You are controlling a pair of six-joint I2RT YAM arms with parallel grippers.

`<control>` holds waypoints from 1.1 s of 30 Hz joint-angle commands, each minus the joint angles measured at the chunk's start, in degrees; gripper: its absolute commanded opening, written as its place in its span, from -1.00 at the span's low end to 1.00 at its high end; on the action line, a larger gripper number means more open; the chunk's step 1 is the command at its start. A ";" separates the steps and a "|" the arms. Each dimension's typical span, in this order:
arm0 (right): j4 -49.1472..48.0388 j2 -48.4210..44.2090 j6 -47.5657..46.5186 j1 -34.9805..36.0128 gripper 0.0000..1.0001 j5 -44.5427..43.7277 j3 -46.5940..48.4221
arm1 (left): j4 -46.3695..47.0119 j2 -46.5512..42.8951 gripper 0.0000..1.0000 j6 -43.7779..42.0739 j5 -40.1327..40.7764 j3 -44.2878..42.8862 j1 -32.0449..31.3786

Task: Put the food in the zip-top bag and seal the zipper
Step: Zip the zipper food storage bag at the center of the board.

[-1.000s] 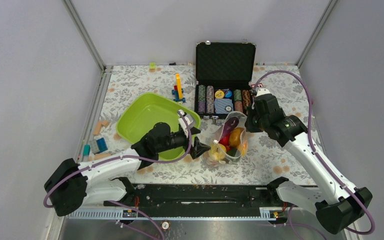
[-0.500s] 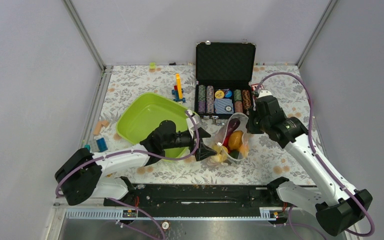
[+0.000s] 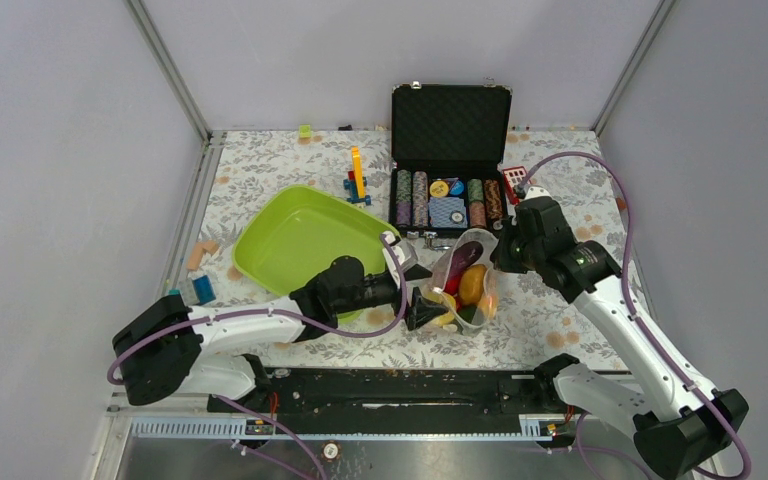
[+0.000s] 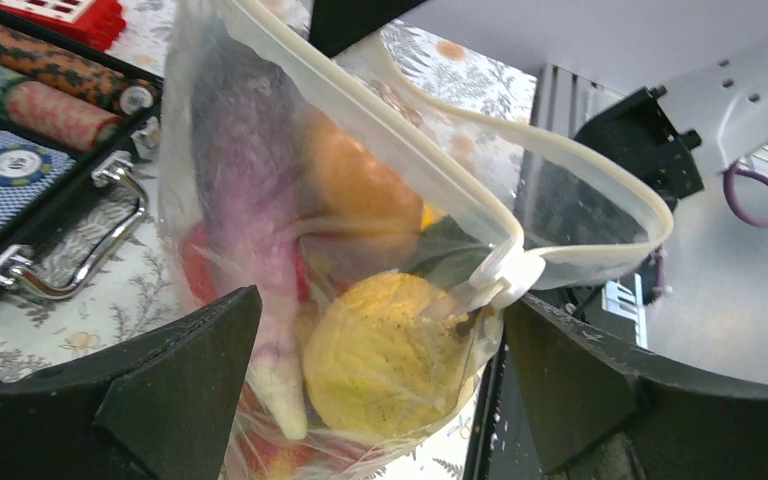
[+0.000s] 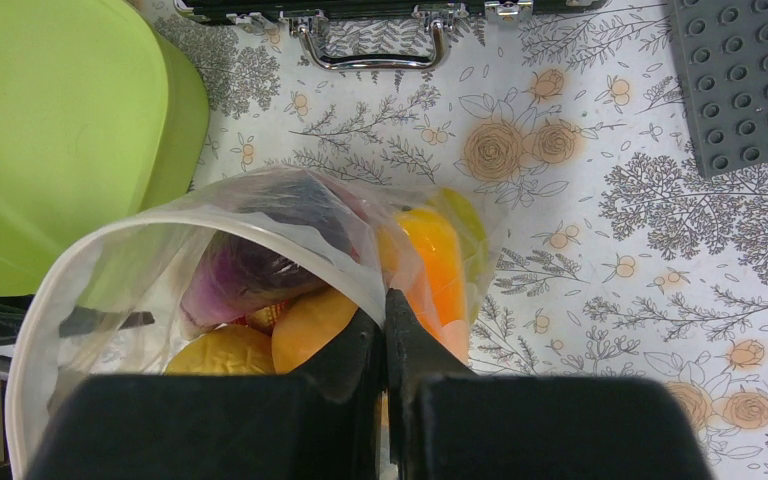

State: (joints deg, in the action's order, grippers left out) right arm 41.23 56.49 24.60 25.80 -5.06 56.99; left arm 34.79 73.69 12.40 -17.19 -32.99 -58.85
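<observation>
The floppy bag [image 3: 460, 285] sagged with food [image 4: 390, 365]. The right gripper [image 5: 385, 330] pinched its rim. The left gripper [image 4: 380, 340] gaped wide around it; the stiffer zipper [image 4: 430, 163] seemed best to grab.

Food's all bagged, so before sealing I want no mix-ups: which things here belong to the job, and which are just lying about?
Job:
- zip-top bag
- food inside it
- right gripper, pinching the bag's rim
- left gripper, open either side of it

Lying about:
- lime-green tray
- black chip case
- toy blocks
- grey studded plate
</observation>
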 commanded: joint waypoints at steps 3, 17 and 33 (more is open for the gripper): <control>-0.92 -2.22 1.74 -0.30 -1.00 2.43 -0.43 | 10.00 1.54 0.84 -0.99 7.44 -0.75 -0.26; -0.07 -1.84 1.28 -0.32 -1.00 2.20 0.24 | 15.11 1.88 -0.23 -1.40 3.70 0.47 -0.21; 7.32 0.33 -4.71 -4.39 -1.00 -14.84 2.15 | 11.73 -8.52 -1.00 -0.44 10.70 8.01 -0.15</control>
State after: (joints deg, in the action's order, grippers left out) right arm 45.04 56.31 22.87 23.90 -9.89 57.04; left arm 41.80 68.77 10.83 -9.87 -26.79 -58.89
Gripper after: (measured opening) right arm 0.022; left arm 0.036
